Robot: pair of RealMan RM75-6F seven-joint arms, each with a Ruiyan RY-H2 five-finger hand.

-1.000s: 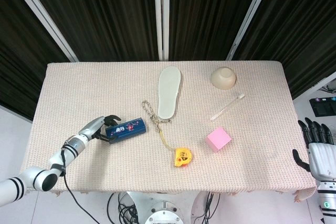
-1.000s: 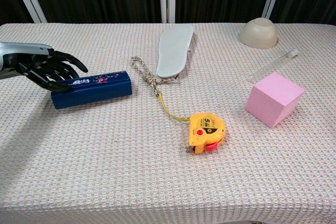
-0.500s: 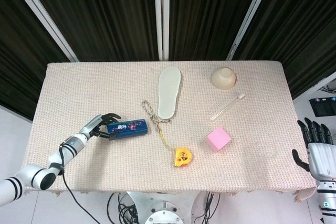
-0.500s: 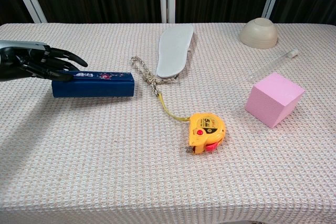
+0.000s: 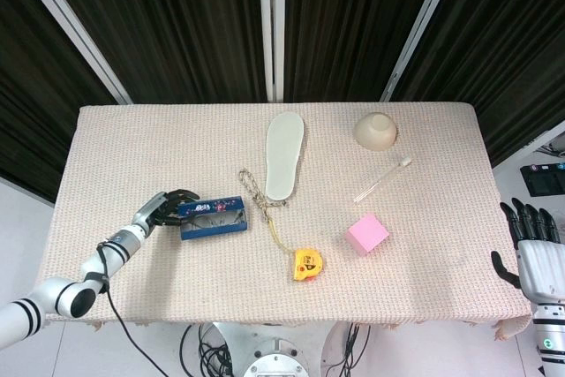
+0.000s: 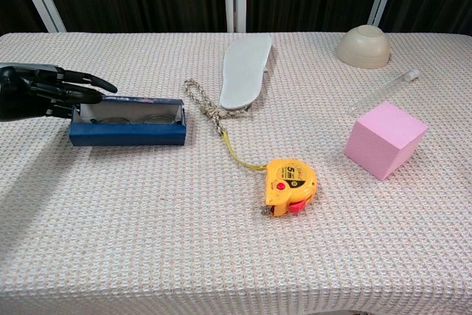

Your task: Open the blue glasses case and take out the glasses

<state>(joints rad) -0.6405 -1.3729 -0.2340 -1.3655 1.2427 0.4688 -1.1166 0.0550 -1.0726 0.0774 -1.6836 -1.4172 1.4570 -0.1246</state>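
Blue glasses case [image 6: 127,124], near desk's left edge: lid up, glasses [image 6: 129,117] inside. Left hand [image 6: 37,92] fingers at lid end, grasp unclear. Risk: lid drops shut if released.

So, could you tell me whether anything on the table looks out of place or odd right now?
Nothing looks damaged or spilled. The blue glasses case lies open with the glasses inside, the left hand at its end. The yellow tape measure has its cord running to the braided rope.
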